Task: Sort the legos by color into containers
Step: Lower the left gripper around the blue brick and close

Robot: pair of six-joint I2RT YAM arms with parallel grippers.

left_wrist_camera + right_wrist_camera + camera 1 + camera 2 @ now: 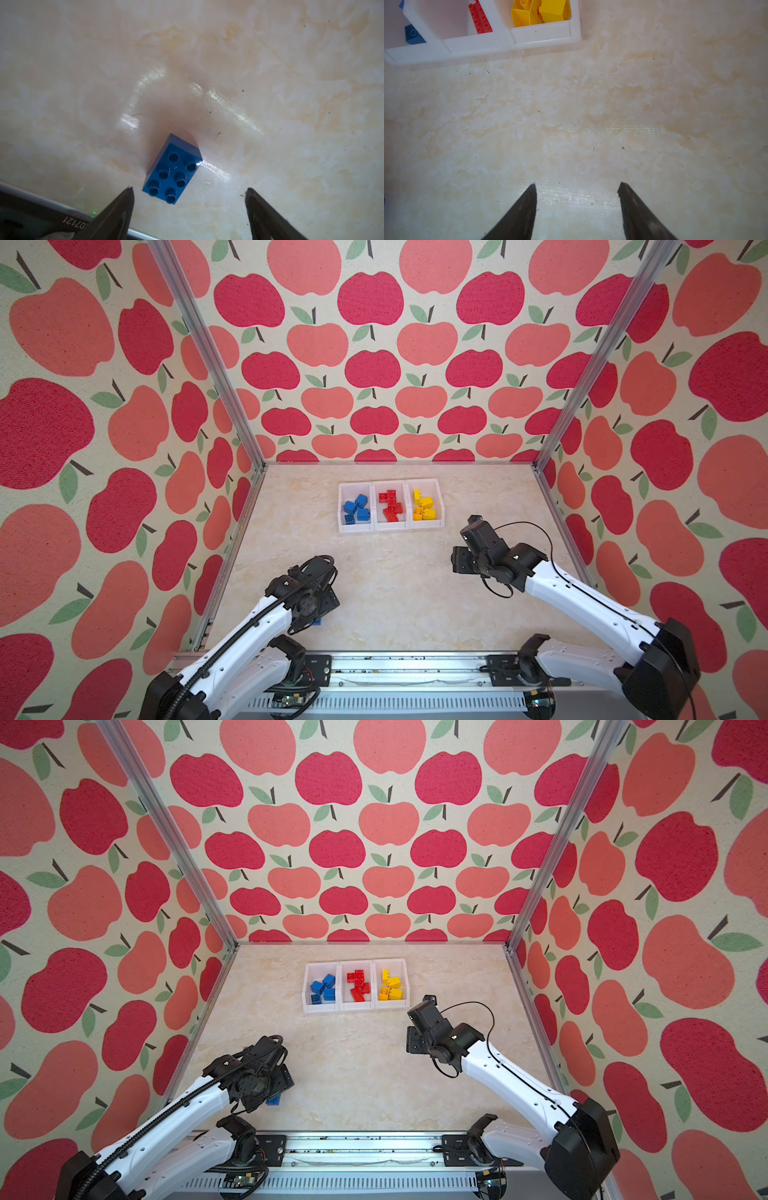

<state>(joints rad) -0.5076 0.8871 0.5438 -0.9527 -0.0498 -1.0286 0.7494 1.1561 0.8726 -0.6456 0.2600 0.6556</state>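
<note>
Only loose blue brick [173, 169] sits at table [415, 605] 7 o'clock. Left gripper [189, 188] spread over it, not touching, lined up to pinch. Right gripper [577, 183] spread, empty, parked clear of bins [390, 526] at 12 o'clock.

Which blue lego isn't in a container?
The six-stud blue brick on the table by the left tool; the other blue bricks sit in the leftmost container.
</note>
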